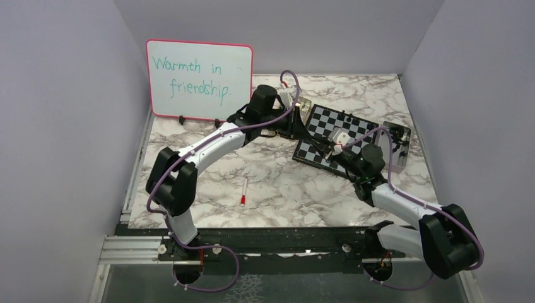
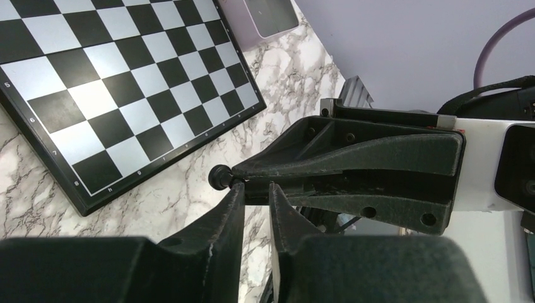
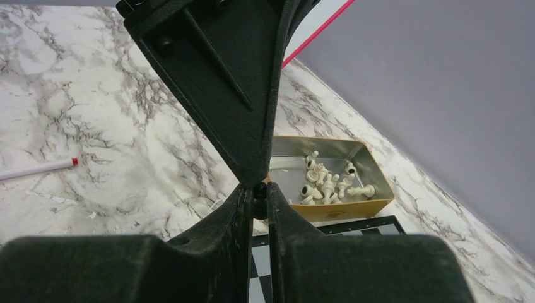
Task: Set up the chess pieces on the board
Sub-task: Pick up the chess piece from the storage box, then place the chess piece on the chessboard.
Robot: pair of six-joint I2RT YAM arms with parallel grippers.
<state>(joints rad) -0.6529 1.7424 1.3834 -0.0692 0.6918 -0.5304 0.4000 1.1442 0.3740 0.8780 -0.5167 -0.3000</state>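
Likely handover of a black chessman [image 2: 219,177] beside the board [image 2: 126,95].
Right pincer [image 3: 257,191] and left pincer [image 2: 256,187] both pinch it; left should release next.

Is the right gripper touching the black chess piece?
Touching. The right wrist view shows the right gripper pinching the black chess piece between its fingertips.

Probably a lab cell, plain grey walls [image 1: 63,95], marble-look table [image 1: 284,183]
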